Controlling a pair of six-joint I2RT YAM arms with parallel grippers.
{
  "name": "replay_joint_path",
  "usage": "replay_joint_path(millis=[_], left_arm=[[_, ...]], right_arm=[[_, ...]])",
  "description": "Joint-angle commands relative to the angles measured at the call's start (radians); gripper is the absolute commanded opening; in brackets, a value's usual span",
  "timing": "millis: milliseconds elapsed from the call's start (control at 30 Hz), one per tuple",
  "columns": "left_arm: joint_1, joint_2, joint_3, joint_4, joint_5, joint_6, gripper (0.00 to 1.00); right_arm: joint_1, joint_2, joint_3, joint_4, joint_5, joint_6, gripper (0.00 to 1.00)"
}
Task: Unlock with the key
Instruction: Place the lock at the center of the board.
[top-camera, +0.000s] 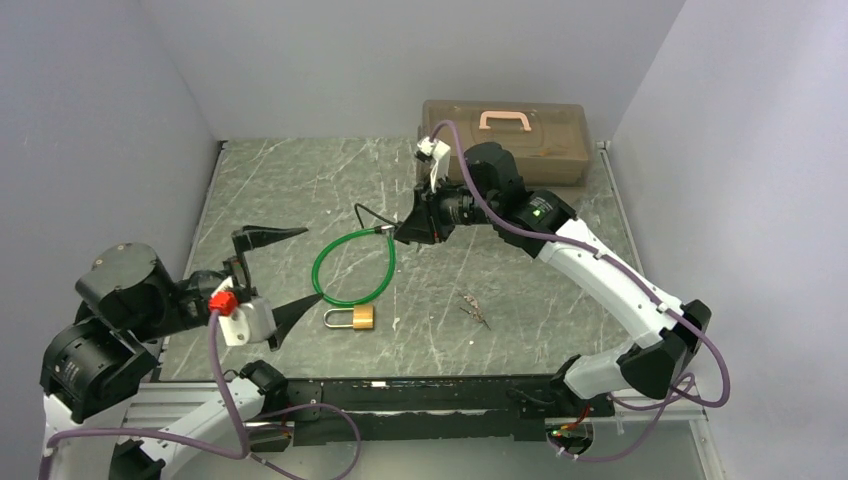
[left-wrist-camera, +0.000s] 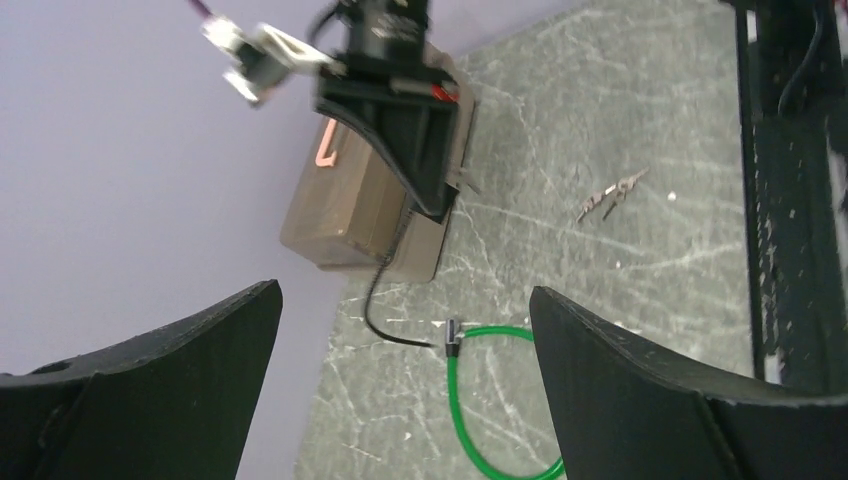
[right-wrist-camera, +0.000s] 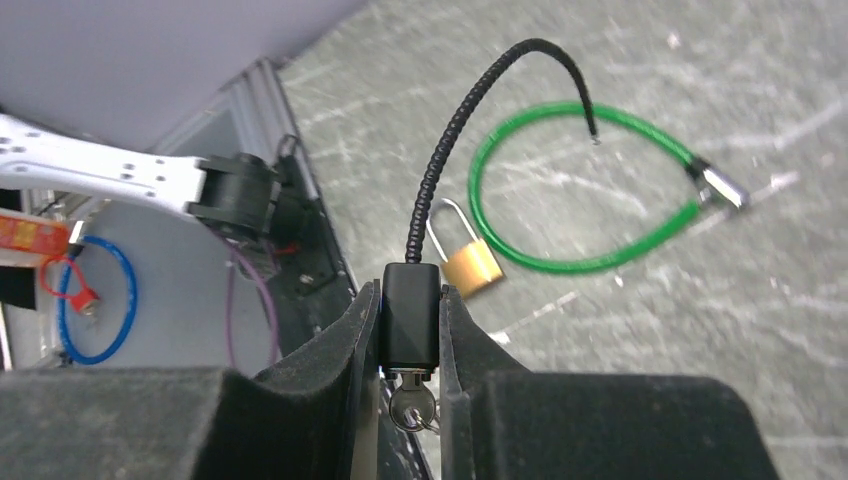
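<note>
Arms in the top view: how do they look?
The left arm and right arm have black joints and white shells, each with a purple cable. The left gripper and right gripper have black pointed fingers. A green light glows on the right arm.

We cannot count the keys in the bunch (top-camera: 474, 310): too small from above. A key (right-wrist-camera: 412, 408) below the black lock body (right-wrist-camera: 411, 335) sits half hidden between the right gripper's (right-wrist-camera: 408, 300) fingers.
</note>
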Motion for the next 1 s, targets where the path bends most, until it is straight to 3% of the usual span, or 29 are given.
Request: replay_joint_path(millis=[0, 100, 233, 400, 633, 833, 967], left_arm=[[0.01, 0.017, 0.076, 0.101, -0.051, -0.241, 0.99], [0.015, 0.023, 0.076, 0.156, -0.127, -0.311, 0.99], [0.024, 0.041, 0.017, 0.229, -0.343, -0.388, 0.99], [0.028, 0.176, 0.065, 0.066, -0.436, -0.415, 1.0], [0.072, 0.233, -0.026, 0.004, -0.437, -0.413, 0.99], [0.159, 0.325, 0.0, -0.122, -0.337, -0.41, 0.99], [0.205, 0.347, -0.061, -0.113, -0.291, -0.408, 0.99]], right_arm=[[-0.028, -0.038, -0.108, 0.095, 0.055, 0.012, 0.0], [-0.048, -0.041, -0.174, 0.135, 0.045, 0.018, 0.0], [-0.074, -0.04, -0.248, 0.195, 0.044, 0.026, 0.0], [-0.127, -0.037, -0.355, 0.338, 0.058, 0.049, 0.0], [-0.25, 0.0, -0.484, 0.478, 0.113, 0.102, 0.0], [-0.312, 0.026, -0.552, 0.46, 0.207, 0.109, 0.0], [-0.33, 0.057, -0.573, 0.427, 0.269, 0.108, 0.11]])
